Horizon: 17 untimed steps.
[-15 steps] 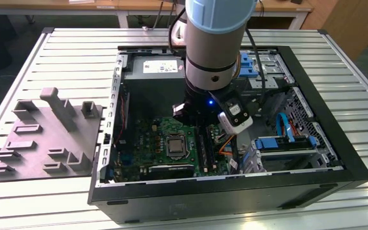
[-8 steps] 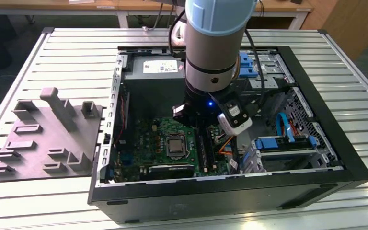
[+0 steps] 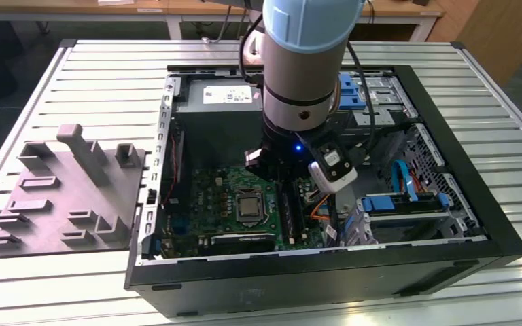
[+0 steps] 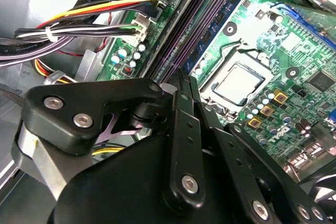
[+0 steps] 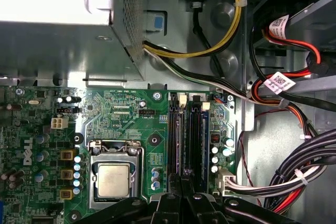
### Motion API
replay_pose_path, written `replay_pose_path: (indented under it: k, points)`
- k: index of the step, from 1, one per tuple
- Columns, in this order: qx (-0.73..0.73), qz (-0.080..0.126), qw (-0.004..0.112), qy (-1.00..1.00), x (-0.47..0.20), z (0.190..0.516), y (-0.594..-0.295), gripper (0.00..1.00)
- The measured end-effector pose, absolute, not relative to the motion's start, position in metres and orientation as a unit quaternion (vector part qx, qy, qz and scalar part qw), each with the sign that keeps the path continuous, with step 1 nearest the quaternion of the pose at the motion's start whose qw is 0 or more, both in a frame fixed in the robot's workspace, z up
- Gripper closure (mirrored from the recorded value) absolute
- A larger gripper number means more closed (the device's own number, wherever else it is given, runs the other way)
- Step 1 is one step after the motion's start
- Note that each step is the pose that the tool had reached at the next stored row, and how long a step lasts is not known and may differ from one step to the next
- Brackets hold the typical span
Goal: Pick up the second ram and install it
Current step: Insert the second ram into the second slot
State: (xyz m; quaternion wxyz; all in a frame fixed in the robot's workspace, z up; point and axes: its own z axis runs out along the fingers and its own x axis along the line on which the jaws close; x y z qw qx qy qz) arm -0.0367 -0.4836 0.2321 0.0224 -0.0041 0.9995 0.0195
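My gripper point(image 4: 184, 80) reaches down into the open computer case point(image 3: 461, 251), over the memory slots point(image 5: 197, 135) beside the processor point(image 5: 114, 180). Its two black fingers stand almost together in both wrist views, the tips point(image 5: 182, 178) right above the slots. A thin dark strip, the second ram point(image 5: 185, 148), runs edge-on from between the fingertips along the slot row point(image 4: 202, 30); I cannot tell how deep it sits. In the exterior view the arm's wrist point(image 3: 298, 102) covers most of the gripper point(image 3: 268, 163).
The grey fixture point(image 3: 71, 190) with upright posts lies at the exterior view's left of the case. The power supply point(image 3: 220, 95) sits at the case's far end. Bundled cables point(image 5: 294, 177) crowd one side of the slots, near blue drive brackets point(image 3: 397, 204).
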Motion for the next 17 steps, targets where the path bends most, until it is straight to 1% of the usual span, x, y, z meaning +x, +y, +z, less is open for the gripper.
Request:
replay_pose_path:
  k: [11,17]
  points:
    - [-0.004,0.020,0.022,1.000,-0.0348,0.2314,-0.4836,0.89]
    - [-0.004,0.023,0.022,0.999,-0.0348,0.2309,-0.4830,0.89]
